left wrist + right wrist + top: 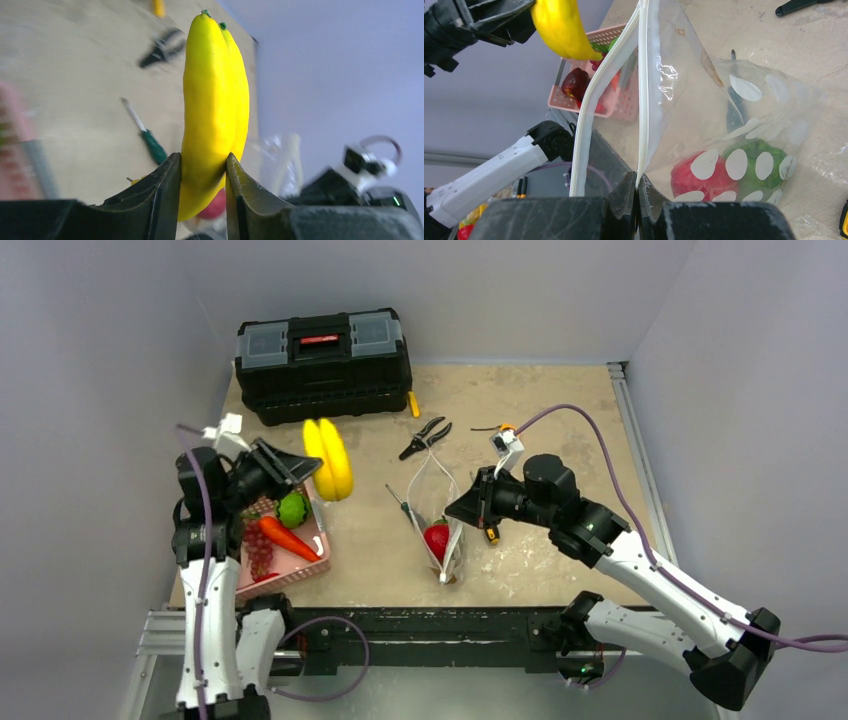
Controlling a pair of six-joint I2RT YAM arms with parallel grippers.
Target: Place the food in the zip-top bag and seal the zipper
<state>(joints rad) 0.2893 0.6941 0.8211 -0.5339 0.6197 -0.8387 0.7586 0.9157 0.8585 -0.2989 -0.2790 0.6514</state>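
My left gripper (292, 468) (202, 161) is shut on the lower end of a yellow banana (330, 460) (212, 95), held in the air between the pink basket (318, 558) and the zip-top bag (440, 502). The bag (724, 95) stands with its mouth open. My right gripper (455, 508) (638, 179) is shut on one lip of the zipper (642, 90); the other lip (586, 115) hangs apart. A red round fruit (436, 540) (689, 177) with a green leafy top lies inside the bag. The basket holds a small watermelon (293, 510), a carrot (288, 538) and dark grapes (258, 548).
A black toolbox (322, 360) stands at the back. Black pliers (425, 437) lie behind the bag, and a green-handled screwdriver (405, 505) (152, 145) lies just left of it. A small yellow-and-black tool (491, 533) sits under my right wrist.
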